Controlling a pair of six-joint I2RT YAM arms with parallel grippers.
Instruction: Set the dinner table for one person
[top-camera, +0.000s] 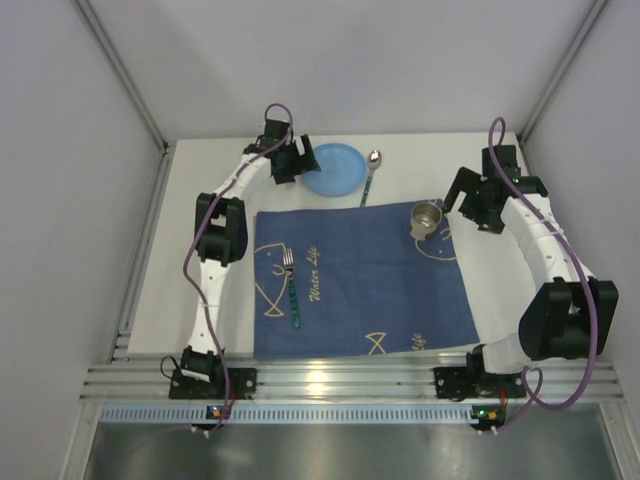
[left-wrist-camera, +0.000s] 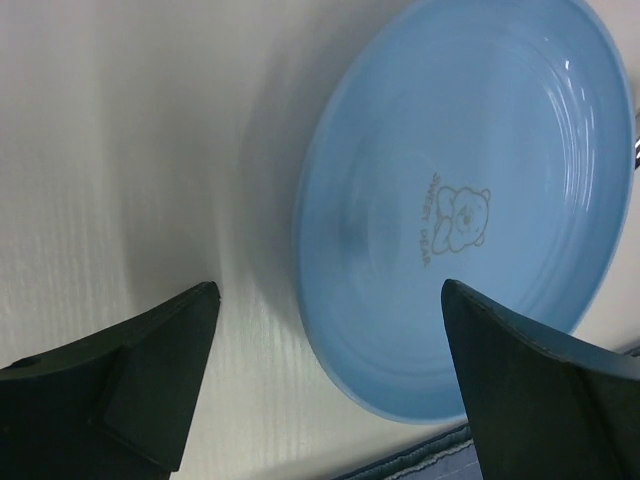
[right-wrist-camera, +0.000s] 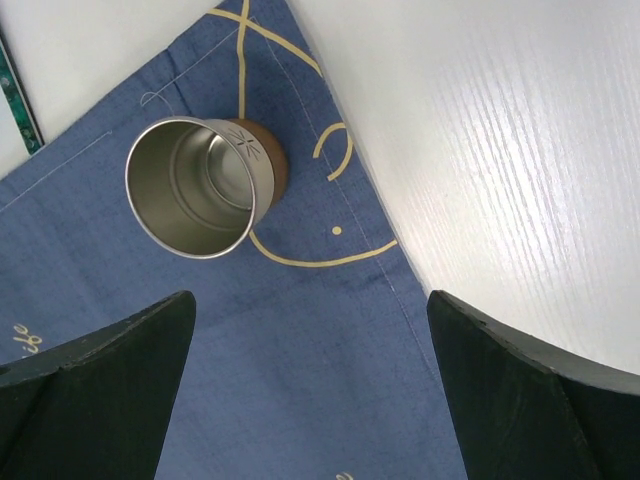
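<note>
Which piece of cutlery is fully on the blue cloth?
The fork, on the cloth's left half. The spoon lies on bare table beside the blue plate, at the cloth's far edge.

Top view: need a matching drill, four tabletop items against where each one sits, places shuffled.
Items:
1 blue plate
2 spoon
3 fork
4 metal cup

Places:
A on the cloth, far right corner
B bare table, just right of the plate
C on the cloth, left part
D bare table, beyond the cloth's far edge, left of the spoon

Pairs: 1-D; 2-B; 3-C; 4-A
</note>
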